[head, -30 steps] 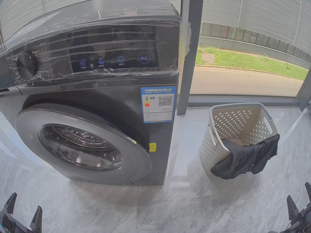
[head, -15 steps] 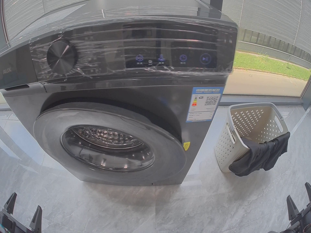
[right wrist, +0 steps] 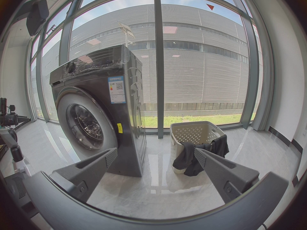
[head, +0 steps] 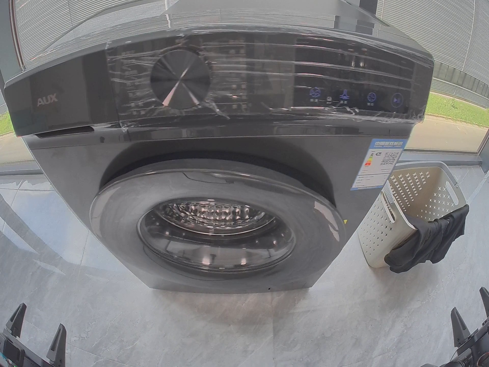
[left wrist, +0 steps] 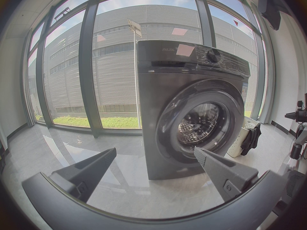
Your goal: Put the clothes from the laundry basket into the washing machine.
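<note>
1. Clothes (head: 430, 238): one dark garment hangs over the front rim of the white laundry basket (head: 374, 230), partly inside it and partly draped down its outer wall.
2. The basket stands on the floor (head: 204, 327) just beside the right front corner of the washing machine (head: 229, 146). The machine's round door (head: 117, 215) is shut, and the steel drum shows through the glass.
3. In the head view, the machine's corner covers the basket's left rim. The right wrist view shows the basket whole, with a strip of floor between it and the machine's side wall.
4. The head view looks down on the dial (head: 180, 79) and lit icons under wrinkled plastic film (head: 254, 67). The left wrist view shows the machine's front.
5. The left gripper (head: 41, 318) is well above the floor at the near left, with its fingers spread wide and holding nothing. The right gripper (head: 468, 302) is the same at the near right. Both are well apart from the basket and the door.
6. Tall windows (head: 448, 6) stand behind the machine, with grass (head: 456, 109) outside.
</note>
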